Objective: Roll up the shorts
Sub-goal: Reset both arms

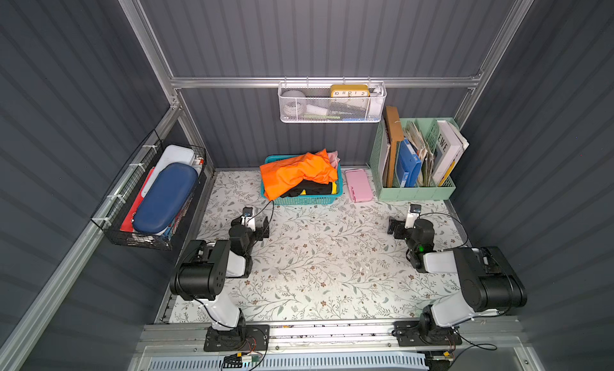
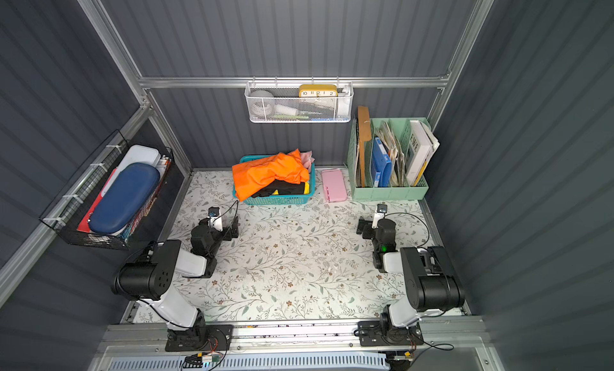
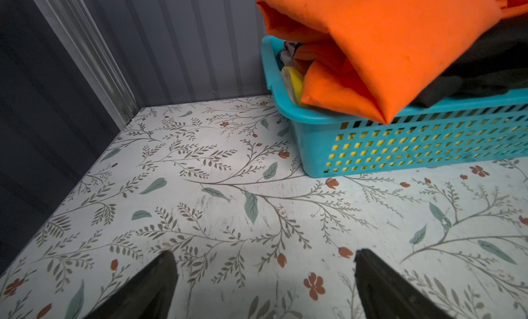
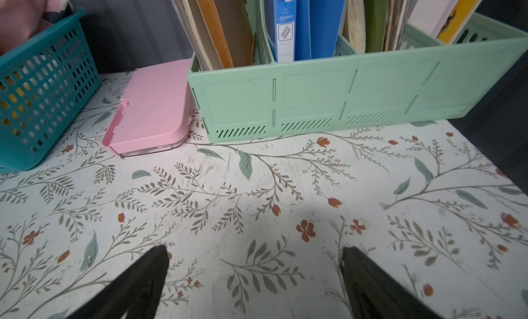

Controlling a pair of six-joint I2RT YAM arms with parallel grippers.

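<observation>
The bright orange shorts [image 1: 299,175] [image 2: 269,173] lie bunched on top of a teal basket [image 1: 309,200] at the back of the table, one folded corner hanging over its front rim [image 3: 385,46]. Under them the black shorts [image 1: 307,190] [image 3: 485,75] show only in part. My left gripper [image 1: 251,228] [image 3: 264,253] hovers low over the table, just in front of the basket's left corner, open and empty. On the right side of the table my right gripper [image 1: 410,225] [image 4: 254,248] is also open and empty, facing the back wall.
A yellow cloth [image 3: 294,80] and a pink cloth [image 1: 334,157] share the basket. A pink case [image 1: 358,185] lies right of it, then a green file organizer [image 1: 415,190]. A black wire rack [image 1: 156,200] hangs on the left wall and a white mesh tray [image 1: 332,103] on the back wall.
</observation>
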